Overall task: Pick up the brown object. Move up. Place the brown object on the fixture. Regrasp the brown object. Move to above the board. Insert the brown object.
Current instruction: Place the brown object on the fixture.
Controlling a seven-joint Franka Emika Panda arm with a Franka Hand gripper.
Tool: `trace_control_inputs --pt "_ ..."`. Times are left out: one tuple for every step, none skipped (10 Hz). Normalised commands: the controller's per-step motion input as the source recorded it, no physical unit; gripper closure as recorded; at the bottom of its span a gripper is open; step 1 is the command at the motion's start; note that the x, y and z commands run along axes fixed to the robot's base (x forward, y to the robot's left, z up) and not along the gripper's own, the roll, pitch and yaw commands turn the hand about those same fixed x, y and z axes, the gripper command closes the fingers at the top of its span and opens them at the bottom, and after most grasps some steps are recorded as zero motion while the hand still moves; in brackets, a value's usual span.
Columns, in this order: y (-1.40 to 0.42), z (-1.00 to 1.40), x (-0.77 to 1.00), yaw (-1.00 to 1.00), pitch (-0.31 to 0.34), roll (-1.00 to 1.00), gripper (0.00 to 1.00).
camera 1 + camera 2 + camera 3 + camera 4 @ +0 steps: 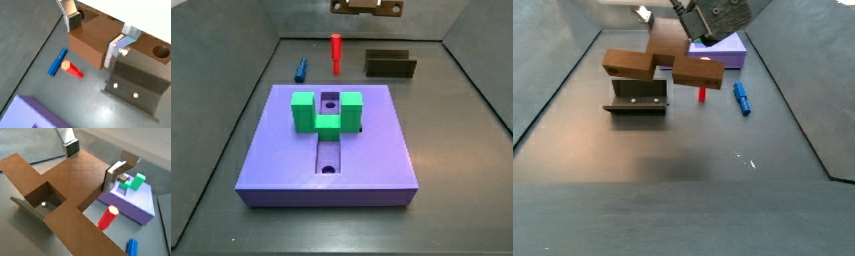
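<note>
My gripper (pixel 95 31) is shut on the brown object (pixel 90 45), a wooden piece with broad arms and a square opening (pixel 42 195). In both wrist views the silver fingers press its two sides. A side view shows the brown object (pixel 663 60) hanging in the air over the fixture (pixel 637 97), with the gripper (pixel 700 35) above it. The dark fixture (pixel 137 87) lies just under the held piece. The purple board (pixel 331 150) carries a green U-shaped block (pixel 327 112) and a central slot.
A red peg (pixel 335 50) stands and a blue peg (pixel 302 69) lies on the floor between the board and the far wall, next to the fixture (pixel 390 64). Sloping grey walls close in the work area on both sides.
</note>
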Motion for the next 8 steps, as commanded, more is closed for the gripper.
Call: trace_control_inputs --pt "-0.18 0.10 1.00 -0.05 0.137 -0.55 1.00" --pt "-0.13 0.08 1.00 -0.10 0.143 -0.70 1.00" --pt "-0.11 0.05 0.99 -0.10 0.166 -0.70 1.00" --pt "0.00 -0.05 0.95 0.00 0.149 -0.63 1.00" --pt "0.17 -0.33 0.75 0.24 0.146 -0.19 1.00" --pt "0.08 -0.29 0.80 0.33 0.186 0.00 1.00" --pt "0.04 -0.29 0.79 0.31 0.283 0.00 1.00" --pt "0.06 -0.12 0.36 0.07 0.109 -0.13 1.00"
